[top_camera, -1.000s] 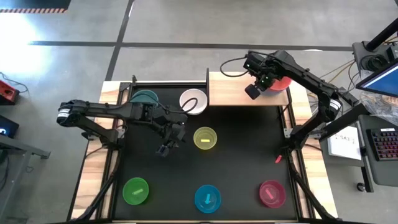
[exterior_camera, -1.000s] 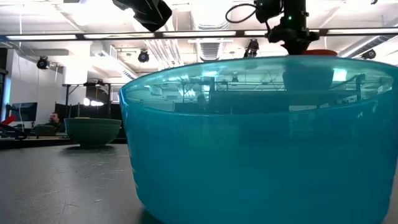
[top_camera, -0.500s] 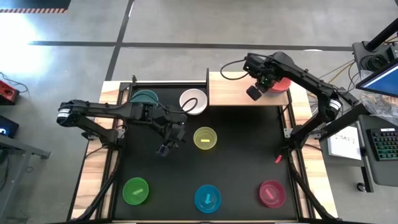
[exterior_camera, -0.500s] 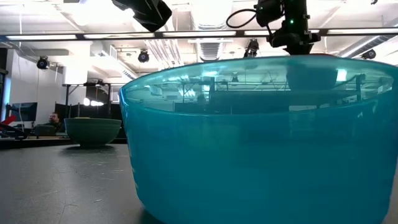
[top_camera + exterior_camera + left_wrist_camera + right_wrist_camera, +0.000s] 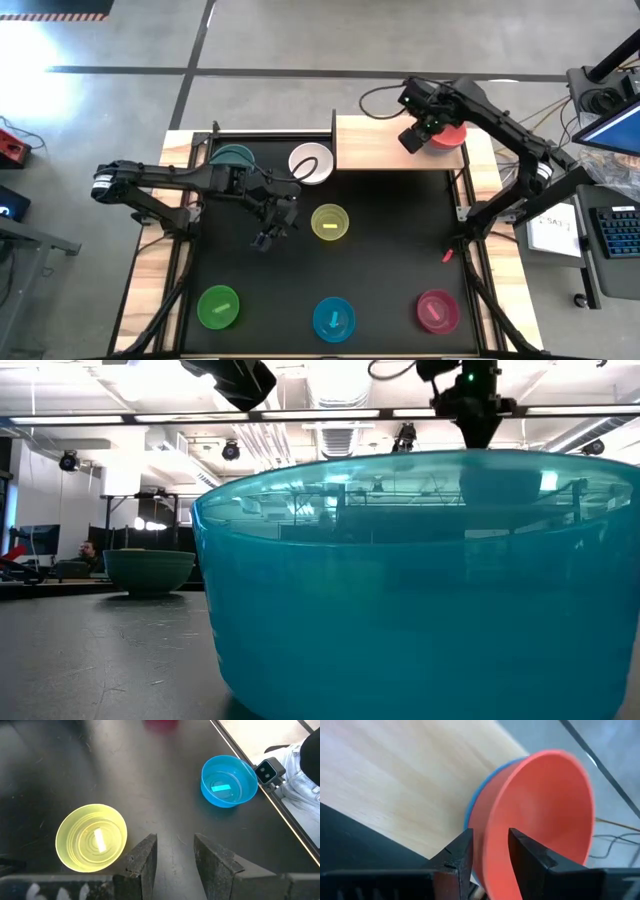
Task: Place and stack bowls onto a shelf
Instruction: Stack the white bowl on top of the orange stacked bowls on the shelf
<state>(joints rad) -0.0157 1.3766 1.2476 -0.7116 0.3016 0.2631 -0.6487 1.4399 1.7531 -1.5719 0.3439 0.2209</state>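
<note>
The pale wood shelf (image 5: 385, 145) stands at the table's far right. On it a red bowl (image 5: 540, 815) sits nested in a pale blue bowl (image 5: 472, 802). My right gripper (image 5: 491, 857) hangs open over the stack, one finger on each side of the red bowl's rim, with gaps showing. My left gripper (image 5: 175, 855) is open and holds nothing above the table's middle, beside the yellow bowl (image 5: 330, 222). The teal bowl (image 5: 235, 157), white bowl (image 5: 311, 162), green bowl (image 5: 218, 306), cyan bowl (image 5: 333, 319) and magenta bowl (image 5: 437, 310) rest on the black tabletop.
The shelf's left half (image 5: 365, 145) is bare wood. A small red object (image 5: 447, 256) lies by the table's right edge. The cyan bowl (image 5: 400, 580) fills the low view. Desks, a keyboard and cables stand beyond the table's right side.
My right gripper has opened and let go of the red bowl's rim. It has then risen a little and drawn slightly toward the table's far edge. The red bowl stays nested on the shelf.
</note>
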